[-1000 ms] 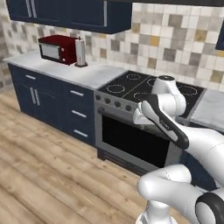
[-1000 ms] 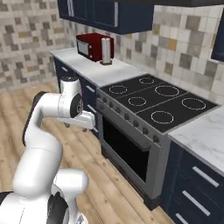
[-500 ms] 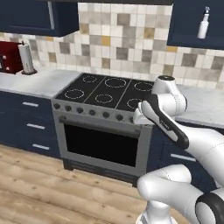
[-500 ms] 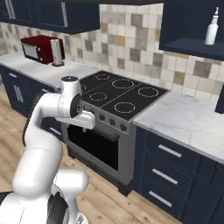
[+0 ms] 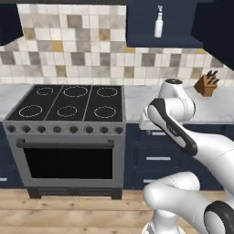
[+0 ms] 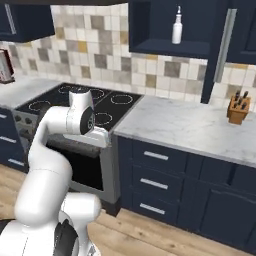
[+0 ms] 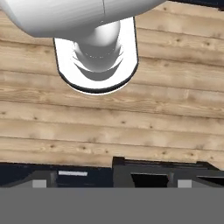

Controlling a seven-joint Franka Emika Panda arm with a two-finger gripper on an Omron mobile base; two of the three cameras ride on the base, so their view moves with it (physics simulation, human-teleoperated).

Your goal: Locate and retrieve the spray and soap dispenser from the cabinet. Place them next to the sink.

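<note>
The tool [image 7: 112, 177], jaws spread wide and grasping nothing, points down at the wooden floor [image 7: 131, 127]. The arm is folded in front of the navy drawers [image 6: 155, 175], right of the stove [image 5: 68, 107]. The spray [image 5: 158, 22] stands upright on the shelf of the open cabinet [image 5: 137, 23], high on the far wall above the marble counter [image 6: 190, 125]. A knife block [image 5: 205, 83] sits on the counter further right.
</note>
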